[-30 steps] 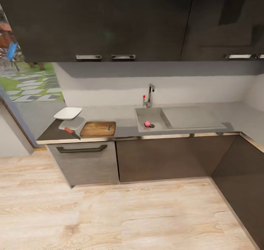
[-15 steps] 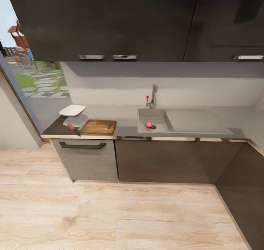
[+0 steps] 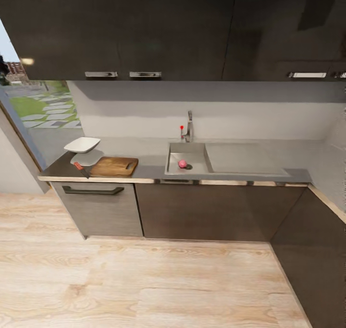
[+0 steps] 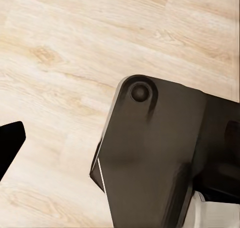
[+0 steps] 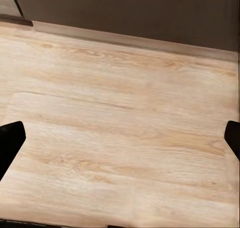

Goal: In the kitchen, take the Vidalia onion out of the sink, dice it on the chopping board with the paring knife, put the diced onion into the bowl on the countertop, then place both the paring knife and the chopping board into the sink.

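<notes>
The small pinkish-red Vidalia onion [image 3: 182,163] lies in the grey sink [image 3: 196,153], beside the drain and below the chrome tap [image 3: 189,126]. Left of the sink on the countertop [image 3: 150,158] lies the brown chopping board [image 3: 114,166]. The paring knife [image 3: 80,169], with its orange-red handle, rests at the board's left end near the counter's front edge. Behind it stands the white bowl [image 3: 82,145]. My left gripper [image 4: 120,143] and right gripper [image 5: 120,143] hang over the wooden floor, far from the counter, both spread wide with nothing between the fingers.
Dark upper cabinets [image 3: 144,30] hang over the counter, dark cabinet fronts [image 3: 192,208] stand below it. A second cabinet run [image 3: 312,241] turns the corner at the right. Light wood floor [image 3: 144,280] lies between me and the counter. Part of my dark body [image 4: 165,158] sits under the left gripper.
The whole head picture has shifted, so the camera moved; counter, sink and board now sit slightly further left in view. The things themselves have not moved.
</notes>
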